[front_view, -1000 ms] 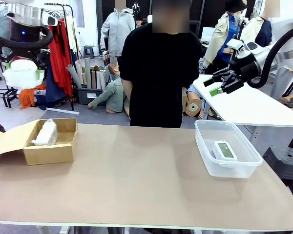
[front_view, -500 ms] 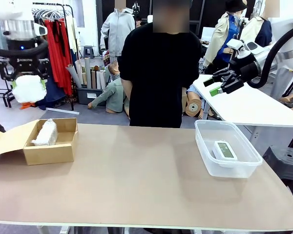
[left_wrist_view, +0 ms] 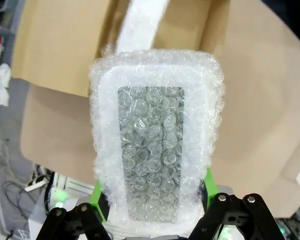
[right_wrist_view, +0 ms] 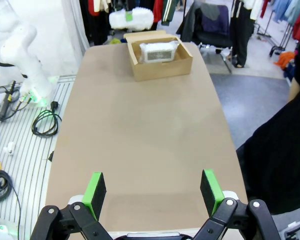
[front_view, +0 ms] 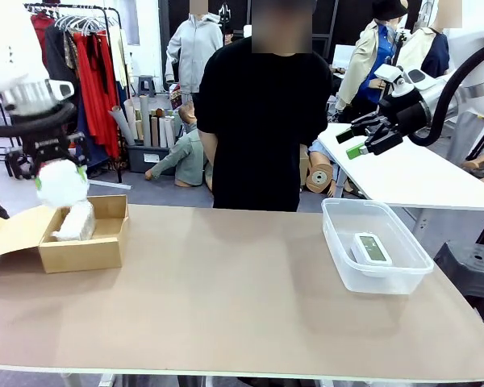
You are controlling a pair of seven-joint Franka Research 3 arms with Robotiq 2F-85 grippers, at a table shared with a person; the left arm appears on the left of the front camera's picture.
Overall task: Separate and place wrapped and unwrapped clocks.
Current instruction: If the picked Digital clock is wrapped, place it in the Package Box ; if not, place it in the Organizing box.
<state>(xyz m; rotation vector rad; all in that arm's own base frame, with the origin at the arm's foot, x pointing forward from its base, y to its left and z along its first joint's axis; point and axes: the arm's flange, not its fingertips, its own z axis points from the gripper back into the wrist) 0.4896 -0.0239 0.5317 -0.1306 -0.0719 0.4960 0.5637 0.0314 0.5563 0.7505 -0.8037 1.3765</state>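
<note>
Two wrapped clocks, one (front_view: 61,182) in left gripper (front_view: 58,179), one (front_view: 75,219) boxed; one bare clock (front_view: 370,247); right gripper (front_view: 353,141) wide, empty.

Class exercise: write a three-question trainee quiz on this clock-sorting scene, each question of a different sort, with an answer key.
1. True or false: the left gripper holds a bubble-wrapped clock.
2. The bare clock lies in: A) the cardboard box; B) the clear plastic tub; C) the person's hand.
3. Fill in: the right gripper is ____.

Key: 1 true; 2 B; 3 open.
</note>
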